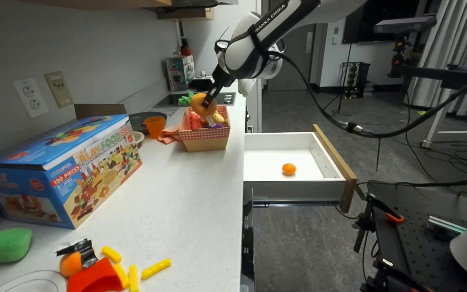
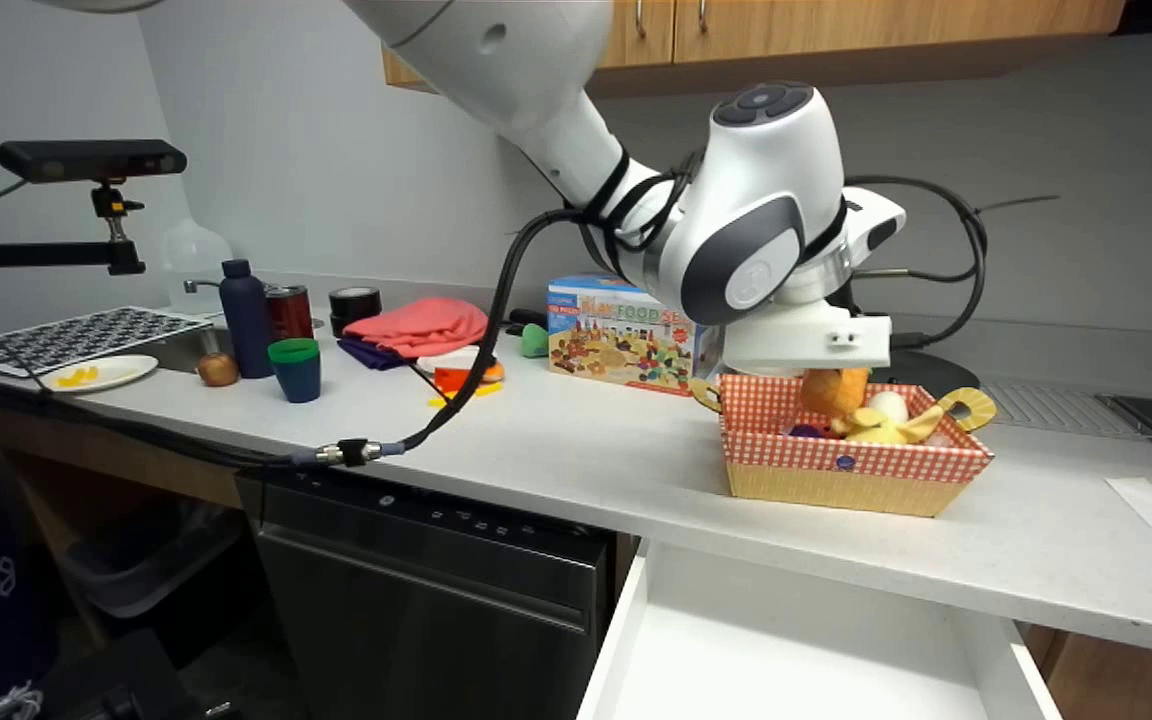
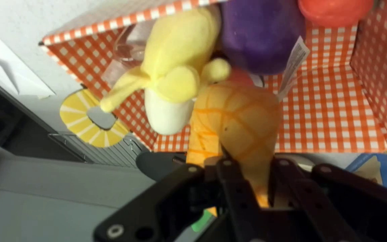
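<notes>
Got plush pineapple (image 3: 239, 114) pinched in gripper (image 3: 254, 164), with green leaves (image 1: 185, 99) out past it in an exterior view. Holding that at the mouth of red gingham basket (image 2: 846, 487), visible under gripper in both exterior views. Can't tell about contact with anything in there. Seeing half-peeled plush banana (image 3: 173, 75) and purple plush toy (image 3: 260, 33) inside, just below gripper. Also seeing orange cup (image 1: 155, 126) on counter (image 1: 193, 194) near gripper, play food set box (image 1: 95, 174) farther off. Seeing open drawer (image 1: 266, 164) too, lower than gripper and off to one side, with small round orange item (image 1: 289, 168) inside.
</notes>
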Motion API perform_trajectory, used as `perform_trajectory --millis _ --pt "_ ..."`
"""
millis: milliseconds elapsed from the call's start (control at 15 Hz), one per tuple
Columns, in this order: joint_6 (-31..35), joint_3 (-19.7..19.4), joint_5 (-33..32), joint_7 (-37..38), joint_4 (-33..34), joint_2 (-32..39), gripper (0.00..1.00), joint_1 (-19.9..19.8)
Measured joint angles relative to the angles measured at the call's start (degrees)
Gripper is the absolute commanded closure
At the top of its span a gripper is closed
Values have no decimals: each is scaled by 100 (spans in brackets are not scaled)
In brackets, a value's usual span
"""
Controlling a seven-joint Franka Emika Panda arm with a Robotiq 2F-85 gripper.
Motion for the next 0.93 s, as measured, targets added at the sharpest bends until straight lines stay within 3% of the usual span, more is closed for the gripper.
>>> perform_trajectory --millis 467,733,933 --pt "-89 357 146 -400 87 257 1 -645" --pt "262 914 436 -812 -571 -240 0 -1303" --pt "256 1026 459 -826 -1307 -688 0 -1675"
